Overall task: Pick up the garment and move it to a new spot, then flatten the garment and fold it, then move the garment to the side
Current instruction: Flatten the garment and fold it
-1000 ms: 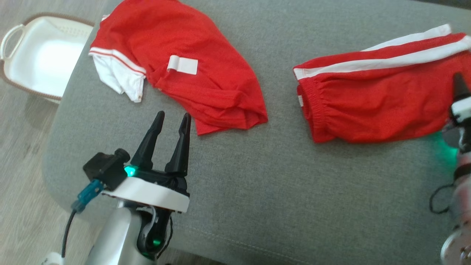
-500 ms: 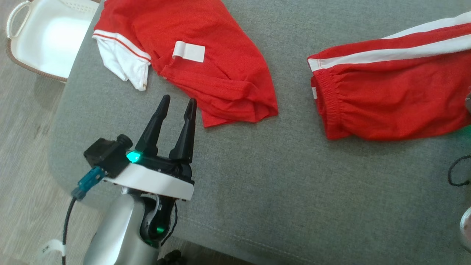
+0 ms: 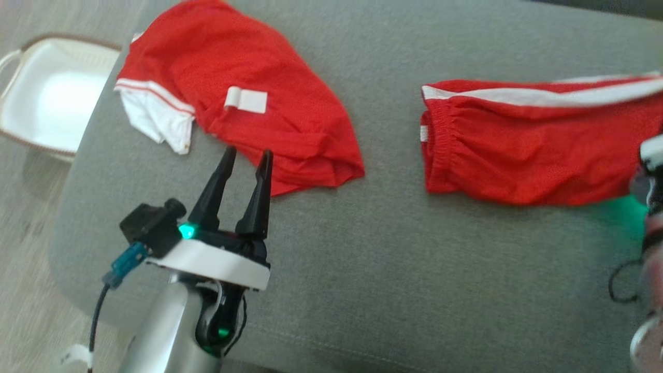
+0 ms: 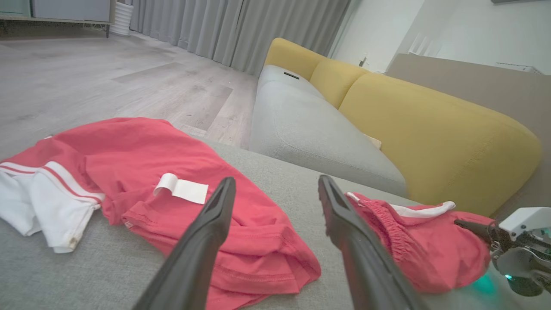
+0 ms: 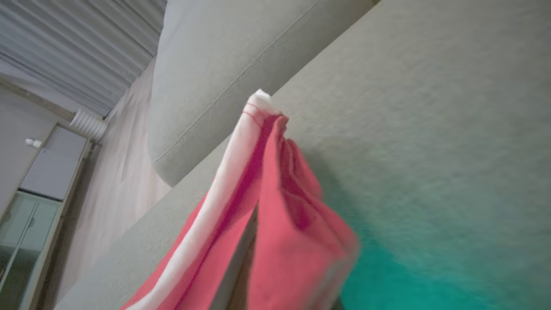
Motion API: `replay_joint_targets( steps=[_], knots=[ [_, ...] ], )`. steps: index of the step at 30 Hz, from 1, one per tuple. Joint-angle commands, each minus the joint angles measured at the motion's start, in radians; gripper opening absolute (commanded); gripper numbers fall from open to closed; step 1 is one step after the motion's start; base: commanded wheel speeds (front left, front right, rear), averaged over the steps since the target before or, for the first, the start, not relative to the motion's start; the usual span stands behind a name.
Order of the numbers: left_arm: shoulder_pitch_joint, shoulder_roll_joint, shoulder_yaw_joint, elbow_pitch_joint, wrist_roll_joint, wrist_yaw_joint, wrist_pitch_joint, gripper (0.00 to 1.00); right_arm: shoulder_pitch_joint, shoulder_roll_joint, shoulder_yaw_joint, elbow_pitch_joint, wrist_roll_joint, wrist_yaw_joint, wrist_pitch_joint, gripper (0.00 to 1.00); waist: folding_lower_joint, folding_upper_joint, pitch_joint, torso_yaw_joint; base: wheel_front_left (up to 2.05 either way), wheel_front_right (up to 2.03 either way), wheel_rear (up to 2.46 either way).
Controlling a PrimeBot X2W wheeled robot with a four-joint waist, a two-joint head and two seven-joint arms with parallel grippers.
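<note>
My right gripper (image 4: 470, 224) was clamped on the shorts (image 3: 518, 155) at their right end, by the right edge of the grey cushion (image 3: 388, 269). In my right wrist view the red cloth and its white stripe were bunched up over my fingers and hid them, with a green glow on the cushion just beside. The rest of the shorts lay across the right half of the cushion, with the gathered waistband toward the middle and the stripe along the far edge.

My left gripper (image 3: 248, 152) had its fingers apart and held nothing. It hung over the near left part of the cushion, tips pointing at the near hem of the shirt (image 3: 259, 103). The shirt lay crumpled on the far left, its white sleeve toward the cushion's left edge and a white label (image 3: 247, 99) on top. Bare cushion lay between shirt and shorts.

A white basket (image 3: 52, 103) sat on the floor off the cushion's left side. A yellow sofa (image 4: 430, 129) stood beyond the cushion.
</note>
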Motion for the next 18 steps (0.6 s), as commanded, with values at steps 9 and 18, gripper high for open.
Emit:
replay_joint_targets(
  steps=[9, 18],
  knots=[
    [0.059, 0.009, 0.050, -0.023, 0.017, -0.006, -0.012, 1.00, 0.169, 0.006, -0.094, -0.105, -0.025, -0.001, -0.089, 0.00, 0.0000, 0.0000, -0.116, -0.091, 0.00, 0.00, 0.00],
    [0.080, 0.009, 0.056, -0.026, 0.017, -0.006, -0.012, 1.00, 0.244, 0.085, -0.187, -0.206, -0.057, -0.001, -0.084, 0.00, 0.0000, 0.0000, -0.136, -0.111, 0.00, 0.00, 0.00]
  ],
)
